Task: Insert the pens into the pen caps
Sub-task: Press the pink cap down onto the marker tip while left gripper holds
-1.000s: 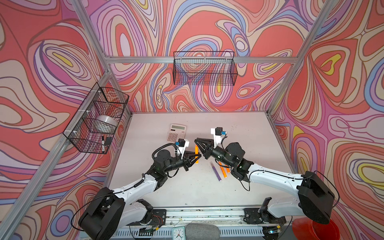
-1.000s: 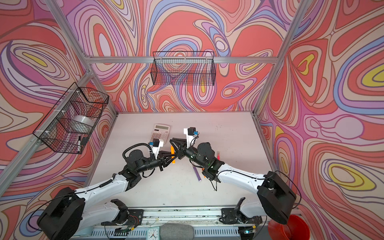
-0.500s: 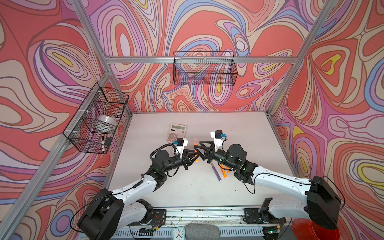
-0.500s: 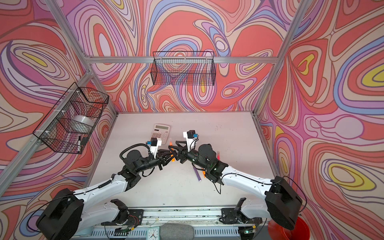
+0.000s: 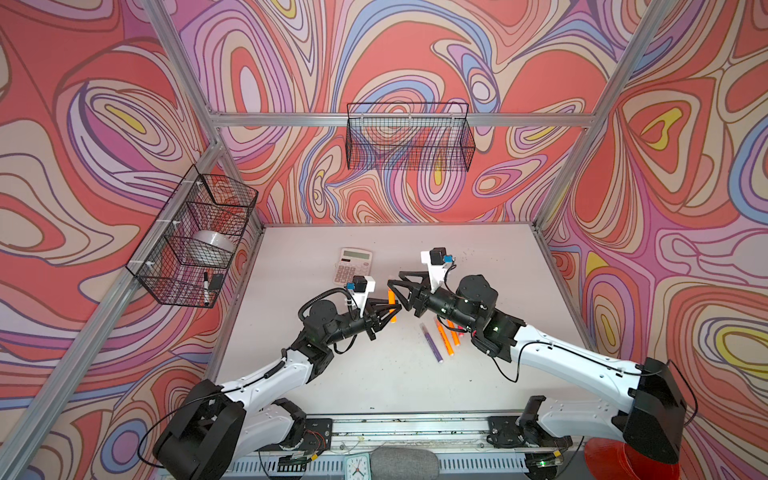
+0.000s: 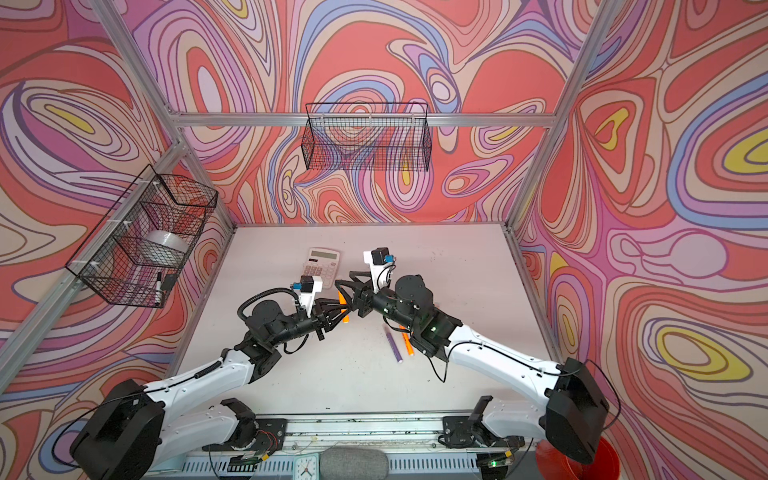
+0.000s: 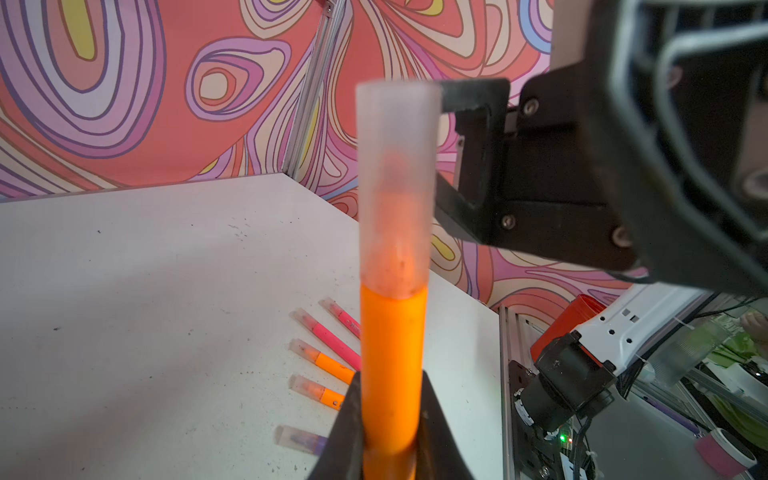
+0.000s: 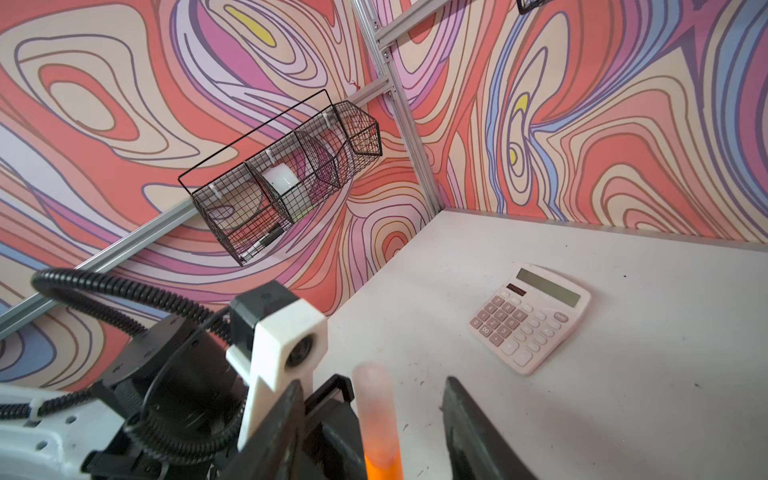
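My left gripper [image 7: 390, 399] is shut on an orange pen [image 7: 392, 365], held upright above the table. A pale translucent pen cap [image 7: 397, 187] sits over its tip. In both top views this pen [image 5: 391, 305] [image 6: 343, 307] stands between the two grippers, mid-table. My right gripper [image 8: 374, 386] is open, one jaw on each side of the cap [image 8: 374, 411] with a gap on both sides. On the table lie several capped pens: two pink [image 7: 332, 338], two orange [image 7: 322, 359] and one purple [image 7: 299, 438].
A pink calculator [image 5: 353, 266] [image 8: 530, 318] lies behind the grippers. A wire basket [image 5: 195, 241] with a tape roll and a marker hangs on the left wall, and another basket [image 5: 409, 137] on the back wall. A red container [image 5: 623, 461] stands off the table at front right.
My right gripper has opened and let go of the cap, which stays on the orange pen. The left gripper keeps its hold and has barely moved.
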{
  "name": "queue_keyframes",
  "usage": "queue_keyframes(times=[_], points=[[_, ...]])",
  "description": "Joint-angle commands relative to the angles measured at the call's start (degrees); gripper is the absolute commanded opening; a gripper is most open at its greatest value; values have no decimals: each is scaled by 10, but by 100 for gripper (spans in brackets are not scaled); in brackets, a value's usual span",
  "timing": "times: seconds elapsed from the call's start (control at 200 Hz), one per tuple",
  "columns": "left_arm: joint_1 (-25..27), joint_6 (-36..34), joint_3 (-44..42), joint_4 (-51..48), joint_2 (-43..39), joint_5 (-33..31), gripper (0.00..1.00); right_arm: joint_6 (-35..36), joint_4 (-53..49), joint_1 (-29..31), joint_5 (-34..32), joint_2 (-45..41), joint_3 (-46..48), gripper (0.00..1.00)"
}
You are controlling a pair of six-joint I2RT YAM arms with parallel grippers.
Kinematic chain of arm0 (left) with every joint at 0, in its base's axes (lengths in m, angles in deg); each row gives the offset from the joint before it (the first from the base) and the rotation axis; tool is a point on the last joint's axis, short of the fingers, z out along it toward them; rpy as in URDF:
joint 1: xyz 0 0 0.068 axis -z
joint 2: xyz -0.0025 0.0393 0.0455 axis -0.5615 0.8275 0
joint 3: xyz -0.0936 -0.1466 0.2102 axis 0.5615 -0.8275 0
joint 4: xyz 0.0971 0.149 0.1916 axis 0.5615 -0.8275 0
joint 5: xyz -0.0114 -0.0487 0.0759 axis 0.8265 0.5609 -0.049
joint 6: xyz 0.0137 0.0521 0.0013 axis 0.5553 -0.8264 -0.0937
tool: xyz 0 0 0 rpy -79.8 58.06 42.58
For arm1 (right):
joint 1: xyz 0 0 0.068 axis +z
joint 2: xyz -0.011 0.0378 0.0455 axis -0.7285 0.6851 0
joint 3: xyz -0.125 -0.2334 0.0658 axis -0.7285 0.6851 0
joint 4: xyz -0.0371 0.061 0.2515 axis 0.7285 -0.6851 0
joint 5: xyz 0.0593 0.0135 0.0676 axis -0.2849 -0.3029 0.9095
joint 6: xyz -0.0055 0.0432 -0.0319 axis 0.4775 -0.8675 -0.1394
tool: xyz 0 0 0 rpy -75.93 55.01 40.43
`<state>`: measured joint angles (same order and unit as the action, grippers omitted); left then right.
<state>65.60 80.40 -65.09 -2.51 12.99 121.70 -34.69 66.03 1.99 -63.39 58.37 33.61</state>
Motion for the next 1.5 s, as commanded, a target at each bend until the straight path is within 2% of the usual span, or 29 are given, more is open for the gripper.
queue_keyframes(times=[0.0,0.335,0.696,0.906,1.117,1.497], points=[[-2,-14,0,5,-10,-3,0,-10,-40,2,-2,26,-28,51],[-2,-16,3,0,-10,-5,0,-13,-51,1,4,39,-49,36],[-2,-17,4,-3,-8,-5,0,-9,-64,2,18,42,-71,37],[-2,-19,4,-4,-8,-5,0,-10,-65,2,27,52,-69,28],[-1,-18,4,-4,-9,-5,0,-10,-71,1,28,55,-67,29],[-2,-19,5,-6,-7,-7,0,-6,-74,2,40,49,-68,10]])
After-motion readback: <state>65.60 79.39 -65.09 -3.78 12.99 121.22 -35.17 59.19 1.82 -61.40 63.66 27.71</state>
